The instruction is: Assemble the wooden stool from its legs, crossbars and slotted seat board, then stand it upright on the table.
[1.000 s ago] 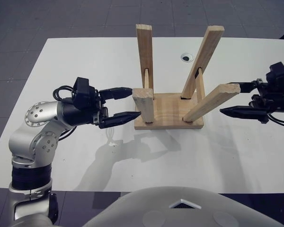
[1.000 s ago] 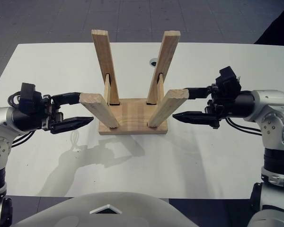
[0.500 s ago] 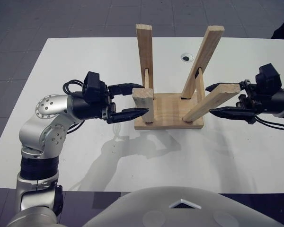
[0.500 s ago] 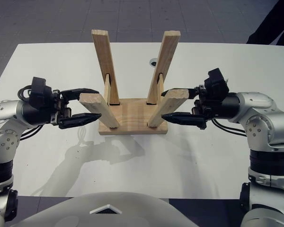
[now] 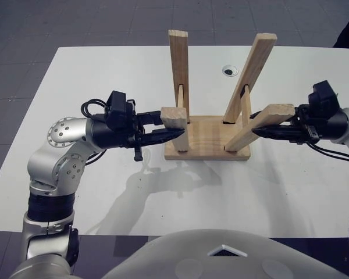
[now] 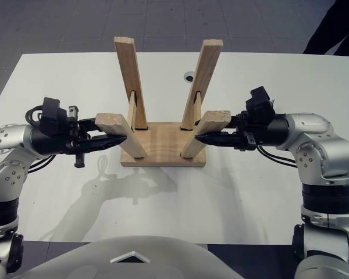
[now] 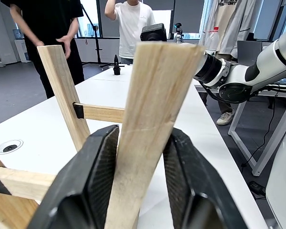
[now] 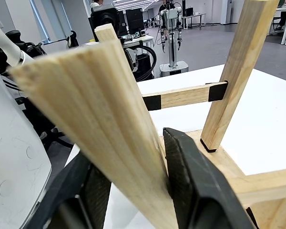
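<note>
Eye views: upside-down stool [image 5: 206,139] mid-worktop [image 5: 104,70], seat board down, legs up.
Left wrist: left end effector [image 7: 142,136] clamped on near-left leg [image 7: 152,95].
Right wrist: right end effector [image 8: 128,152] clamped on near-right leg [image 8: 100,95].
Probably stiff, light, joints possibly loose; grip legs low near seat for flip.

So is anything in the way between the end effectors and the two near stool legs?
Nothing visible. The left end effector is shut on the near left leg, and the right end effector is shut on the near right leg.
</note>
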